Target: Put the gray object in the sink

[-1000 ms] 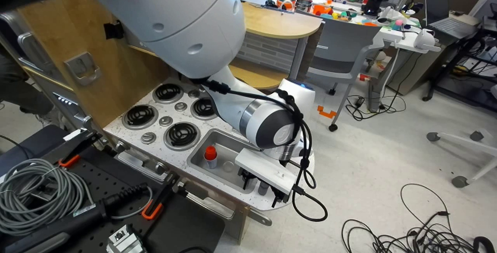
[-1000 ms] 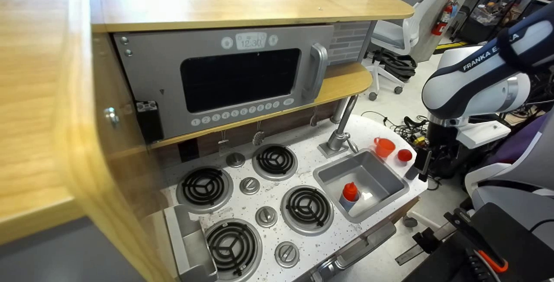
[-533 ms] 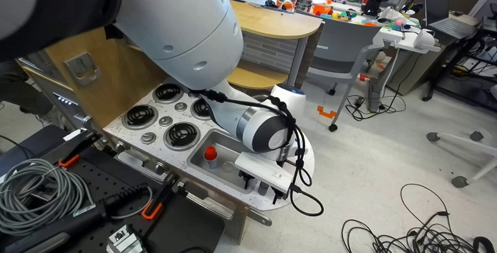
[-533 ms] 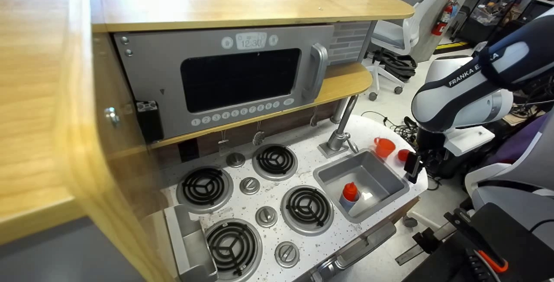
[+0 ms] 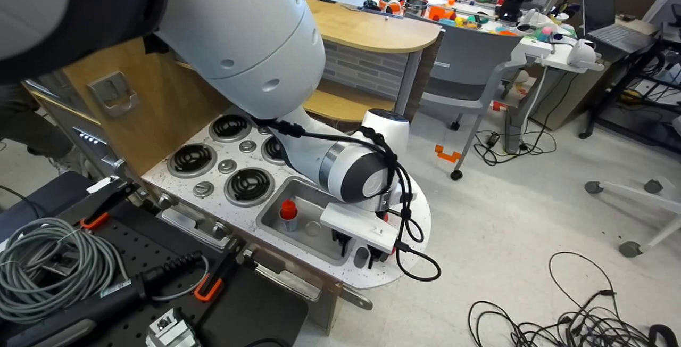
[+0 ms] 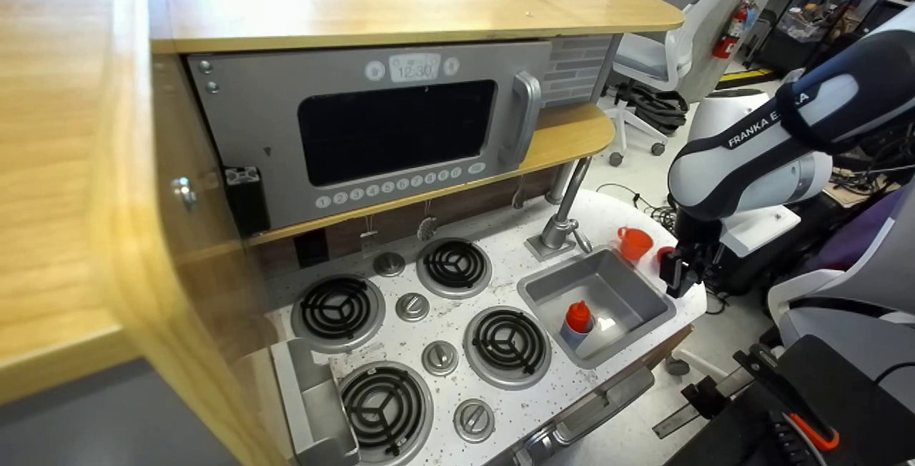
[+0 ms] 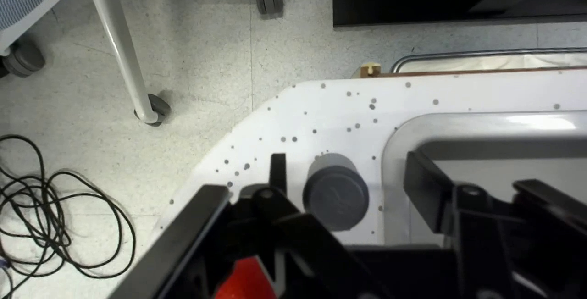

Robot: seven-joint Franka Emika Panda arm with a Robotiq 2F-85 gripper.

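Observation:
The gray object, a small dark-topped cylinder point(image 7: 337, 193), stands on the white countertop beside the sink rim point(image 7: 395, 166) in the wrist view. In an exterior view the cylinder point(image 5: 362, 257) shows under my gripper point(image 5: 357, 259); elsewhere my gripper point(image 6: 677, 278) covers it. My gripper point(image 7: 345, 159) is open and empty, with one finger on each side of the cylinder, the right one over the sink. I see no contact with the cylinder. The sink point(image 5: 263, 220) is a gray metal basin, also plain in an exterior view point(image 6: 625, 312).
A red-topped item in a light cup point(image 6: 577, 317) stands in the sink. A red cup point(image 6: 635, 244) and a smaller red thing point(image 6: 663, 254) are on the counter's rounded end. The faucet point(image 6: 565, 219) rises behind the sink. Black burners point(image 6: 506, 346) are alongside.
The arm and gripper have moved inward over the counter's rounded end, leftward in one exterior view. The gripper now covers the cylinder in an exterior view. The cylinder has not visibly moved.

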